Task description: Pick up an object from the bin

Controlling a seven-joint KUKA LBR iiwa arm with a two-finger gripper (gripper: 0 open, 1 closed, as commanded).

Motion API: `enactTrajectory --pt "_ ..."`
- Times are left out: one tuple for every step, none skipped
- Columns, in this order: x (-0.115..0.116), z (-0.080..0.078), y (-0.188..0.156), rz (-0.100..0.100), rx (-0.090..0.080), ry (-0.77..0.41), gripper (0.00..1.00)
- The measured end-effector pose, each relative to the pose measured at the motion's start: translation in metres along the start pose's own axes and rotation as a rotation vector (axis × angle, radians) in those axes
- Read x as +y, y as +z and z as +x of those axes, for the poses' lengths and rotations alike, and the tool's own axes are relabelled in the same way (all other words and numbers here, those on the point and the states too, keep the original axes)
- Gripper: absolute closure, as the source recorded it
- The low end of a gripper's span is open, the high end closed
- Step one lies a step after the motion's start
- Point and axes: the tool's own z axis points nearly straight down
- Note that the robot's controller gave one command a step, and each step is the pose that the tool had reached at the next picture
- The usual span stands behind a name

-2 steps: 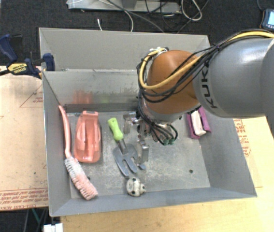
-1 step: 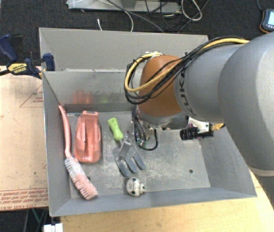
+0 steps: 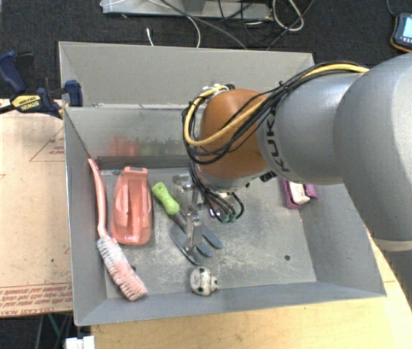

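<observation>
The arm [image 3: 351, 122] reaches into the bin [image 3: 278, 246] from the right, its wrist wrapped in an orange cover [image 3: 227, 137] with yellow and black cables [image 3: 188, 126] looped round it. Below the cover the gripper [image 3: 197, 244] points down at the middle of the bin floor, its tip low over or at the grey metal head of the green-handled garden fork. Whether it is wide or narrow I cannot tell, since its lower parts overlap from this angle. No thing shows clearly in its grasp. The fork's green handle [image 3: 166, 198], short and rounded, lies tilted just to the left of the gripper and a little further back. The ball [image 3: 202, 281], small and mottled white and grey, sits near the front wall, just in front of the gripper tip and apart from it. The fork and the ball are the things closest to the gripper. Left of the green handle lies a pink block [image 3: 131, 206], long and rounded, lengthwise from back to front. Beside it, along the left wall, is a pink brush [image 3: 104, 231], its bristle head toward the front left corner. By the right wall a purple and white thing [image 3: 298, 193] is partly hidden under the arm.
</observation>
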Motion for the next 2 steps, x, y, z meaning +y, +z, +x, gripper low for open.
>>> enactTrajectory --pt "0.0100 0.0116 0.0064 0.003 0.007 0.655 1.00" --pt "0.0123 0.0133 0.0071 0.002 0.005 0.694 1.00"
